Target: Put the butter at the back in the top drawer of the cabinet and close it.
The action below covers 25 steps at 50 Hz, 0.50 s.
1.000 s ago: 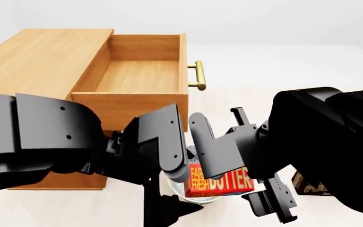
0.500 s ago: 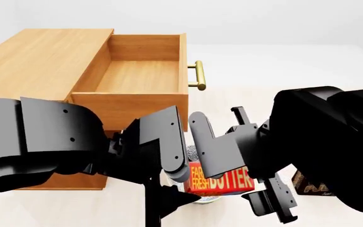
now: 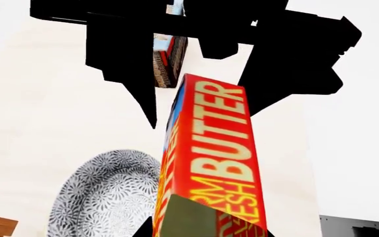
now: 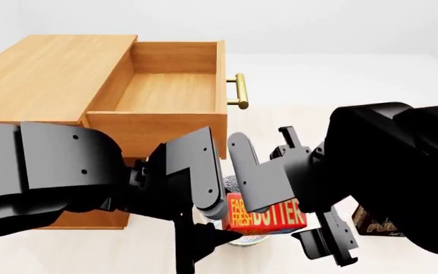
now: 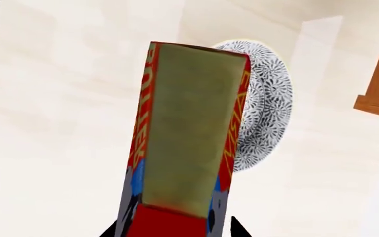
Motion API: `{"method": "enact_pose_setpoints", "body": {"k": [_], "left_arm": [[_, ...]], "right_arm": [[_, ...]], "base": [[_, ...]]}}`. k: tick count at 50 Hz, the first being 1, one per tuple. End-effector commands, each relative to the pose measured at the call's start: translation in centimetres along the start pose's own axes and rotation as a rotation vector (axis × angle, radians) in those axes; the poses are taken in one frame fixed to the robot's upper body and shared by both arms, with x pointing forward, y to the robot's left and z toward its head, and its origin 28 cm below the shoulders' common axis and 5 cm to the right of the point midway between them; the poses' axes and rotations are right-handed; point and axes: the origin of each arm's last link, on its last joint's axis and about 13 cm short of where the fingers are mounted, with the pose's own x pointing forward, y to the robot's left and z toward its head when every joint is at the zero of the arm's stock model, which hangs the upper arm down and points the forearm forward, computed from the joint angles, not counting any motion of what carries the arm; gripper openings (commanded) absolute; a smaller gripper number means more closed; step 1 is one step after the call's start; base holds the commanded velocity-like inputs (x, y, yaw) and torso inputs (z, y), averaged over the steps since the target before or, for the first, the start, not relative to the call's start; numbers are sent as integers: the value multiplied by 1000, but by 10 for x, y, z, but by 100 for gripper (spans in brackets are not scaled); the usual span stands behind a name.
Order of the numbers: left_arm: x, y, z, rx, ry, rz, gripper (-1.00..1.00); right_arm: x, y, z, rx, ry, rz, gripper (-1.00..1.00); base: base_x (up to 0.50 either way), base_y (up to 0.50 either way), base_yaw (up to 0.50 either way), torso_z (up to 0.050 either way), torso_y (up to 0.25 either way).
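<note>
- The cabinet (image 4: 52, 74) stands at 10 o'clock on the tabletop (image 4: 341, 80), its top drawer (image 4: 166, 85) pulled open.
- The patterned bowl (image 3: 104, 195) lies beneath the butter.
- The butter (image 4: 264, 215), at 6 o'clock, is lifted above the bowl.
- Left hand (image 4: 211, 228) and right hand (image 4: 310, 228): both meet the butter; which one clamps it, I cannot tell.

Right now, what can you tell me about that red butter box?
The butter is a small red box with pale "FRESH BUTTER" lettering, blue edging and an olive end panel. It looks like printed cardboard. It sits between the two arms, lifted above the patterned bowl, just in front of the cabinet's open top drawer.
</note>
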Motion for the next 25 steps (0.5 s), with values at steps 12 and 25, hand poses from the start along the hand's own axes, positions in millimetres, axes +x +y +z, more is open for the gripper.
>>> {"method": "enact_pose_setpoints", "body": {"k": [12,25], "left_arm": [[-3,-3,3,-5,-22,-11,-100],[-9,3,0,-34,-43,35,-100]], "right_arm": [[-2,-4,-1,13,12,-48,100],[6,-8,-9,43,12,-32,100]], "base": [[0,0,0,0,1],[0,0,0,1,1]]}}
